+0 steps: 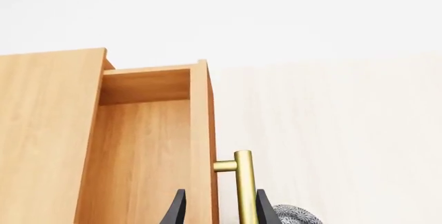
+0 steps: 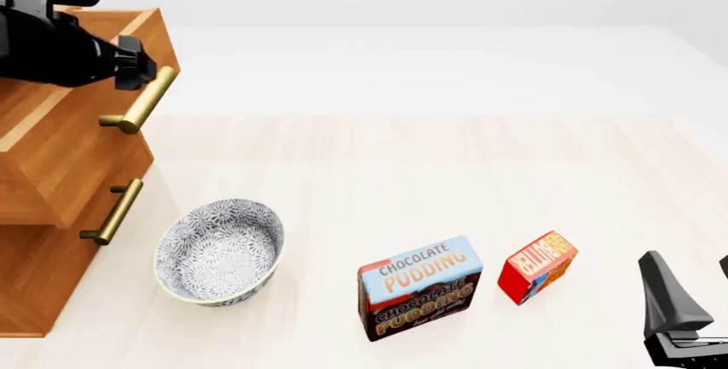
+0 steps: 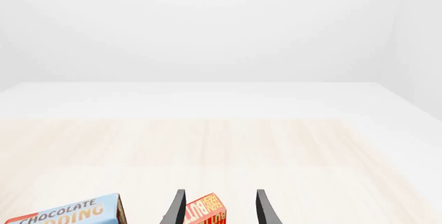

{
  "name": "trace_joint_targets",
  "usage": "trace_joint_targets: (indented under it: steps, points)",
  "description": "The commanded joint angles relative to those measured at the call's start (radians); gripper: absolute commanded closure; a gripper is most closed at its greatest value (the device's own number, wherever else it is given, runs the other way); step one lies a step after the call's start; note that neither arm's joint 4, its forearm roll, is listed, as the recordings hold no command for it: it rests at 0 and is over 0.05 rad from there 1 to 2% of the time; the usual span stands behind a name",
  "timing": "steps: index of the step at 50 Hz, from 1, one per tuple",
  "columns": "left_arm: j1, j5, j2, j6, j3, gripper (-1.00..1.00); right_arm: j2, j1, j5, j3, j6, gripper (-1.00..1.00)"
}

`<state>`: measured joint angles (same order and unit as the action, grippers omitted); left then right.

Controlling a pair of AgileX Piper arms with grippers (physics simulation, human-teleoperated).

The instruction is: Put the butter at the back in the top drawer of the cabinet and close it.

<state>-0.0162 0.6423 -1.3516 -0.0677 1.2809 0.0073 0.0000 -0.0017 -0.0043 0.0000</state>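
Nearest to us in the front view is our right gripper [image 2: 691,305], jaws spread and holding nothing, parked low over the bench [image 2: 455,164]. Its wrist view shows the butter [image 3: 204,212] sitting ahead and to the left of those jaws, not gripped yet, with the pudding box [image 2: 418,287] just beside it. Over on the other side, our left gripper [image 1: 217,208] has its jaws straddling the brass handle [image 1: 243,185] of the top drawer [image 1: 148,146], which is pulled out of the cabinet [image 2: 51,216] and looks bare inside. Can't tell if they're actually clenched on it. So: drawer open, done. Butter pickup, drop-in and closing are all left. A patterned bowl [image 2: 220,251] sits below the drawer.
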Motion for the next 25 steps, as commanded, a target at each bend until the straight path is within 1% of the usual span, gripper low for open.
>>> trace_joint_targets:
  steps: [1,25]
  points:
    - [0.000,-0.013,-0.010,0.005,-0.014,-1.00,0.000,0.000,0.000,0.000,0.000,-1.00]
    - [-0.003,-0.029,-0.029,0.014,-0.034,-1.00,0.000,0.000,0.000,0.000,0.000,-1.00]
